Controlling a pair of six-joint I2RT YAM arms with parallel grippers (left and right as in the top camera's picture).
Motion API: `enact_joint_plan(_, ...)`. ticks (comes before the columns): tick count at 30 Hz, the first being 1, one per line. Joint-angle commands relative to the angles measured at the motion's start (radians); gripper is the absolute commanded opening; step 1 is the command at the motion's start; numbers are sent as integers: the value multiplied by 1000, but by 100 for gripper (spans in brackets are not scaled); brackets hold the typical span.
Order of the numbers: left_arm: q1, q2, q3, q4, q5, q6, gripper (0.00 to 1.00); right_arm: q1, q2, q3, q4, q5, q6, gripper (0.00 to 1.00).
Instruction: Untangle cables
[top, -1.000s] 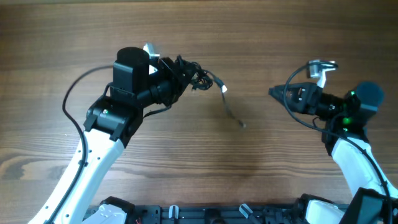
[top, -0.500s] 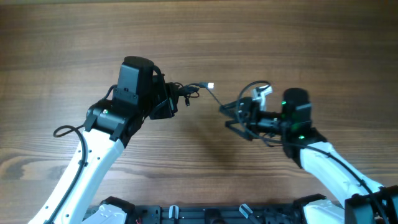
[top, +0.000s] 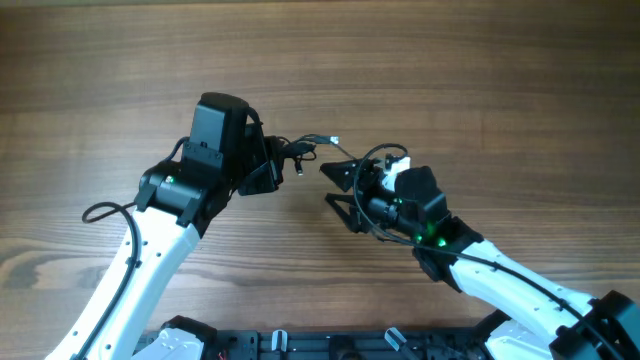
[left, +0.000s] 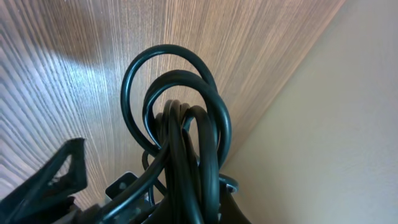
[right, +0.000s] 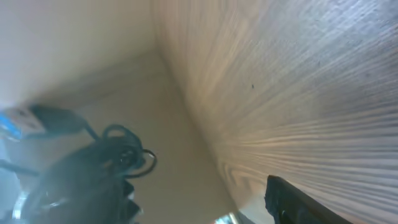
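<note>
blurred cables (right: 124, 155), right wrist view

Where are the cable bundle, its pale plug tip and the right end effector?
cable bundle (left: 186, 146), left wrist view, on the loops.
plug tip (top: 333, 141), overhead view, pale end.
right end effector (top: 340, 188), overhead view, between its fingertips.

Two grippers are in view, the left gripper (top: 268, 166) and the right gripper (top: 339, 190), over one table (top: 500, 60). One knotted cable bundle (top: 291, 150) hangs at the left gripper; its separate cords cannot be counted. One light-tipped plug (top: 333, 141) sticks out toward the right gripper.
</note>
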Motion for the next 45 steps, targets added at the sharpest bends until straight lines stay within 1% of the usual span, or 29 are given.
enact_joint_plan(1,-43,-9,-6,1,10,-49,4,6,4,-2,61,78,56,75)
enact_joint_plan(6,-101,-9,-6,2,8,-49,4,14,4,-2,74,48,58,75)
enact_joint_plan(12,-108,-9,-6,2,4,-49,4,86,5,-2,64,39,49,75)
enact_joint_plan(15,-99,-9,-6,0,-49,-49,4,90,5,-2,-63,44,17,77)
enact_joint_plan(16,-89,-9,-6,-6,-53,-49,4,90,5,-2,-121,43,18,82)
enact_joint_plan(17,-76,-9,-6,-18,-53,-49,4,90,5,-2,-165,33,18,91)
enact_joint_plan(19,-57,-9,-6,-36,-52,-49,4,91,5,-2,-209,-19,18,100)
enact_joint_plan(22,-37,-9,-6,-45,-52,-49,4,91,5,-2,-177,-149,21,100)
enact_joint_plan(24,-39,-9,-6,-43,-51,-49,4,91,5,-2,-127,-156,22,100)
enact_joint_plan(28,-72,-9,-6,-44,-51,-49,4,91,5,-2,3,-72,25,100)
enact_joint_plan(31,-94,-9,-6,-44,-51,-49,5,91,5,-2,-10,25,25,100)
enact_joint_plan(33,-108,-9,-6,-44,-40,-48,5,91,5,-2,-31,87,74,100)
enact_joint_plan(34,-115,-9,-6,-44,-27,-48,4,91,6,-2,-34,91,99,100)
enact_joint_plan(37,-123,-9,-6,-43,10,-49,4,91,7,-2,-36,91,103,100)
enact_joint_plan(39,-128,-9,-6,-44,27,-49,7,91,7,-2,-34,113,104,100)
enact_joint_plan(42,-145,-9,-6,-40,32,-49,7,91,8,-2,-31,135,157,100)
enact_joint_plan(45,-164,-9,-6,-3,32,-50,6,91,8,-2,-5,134,152,99)
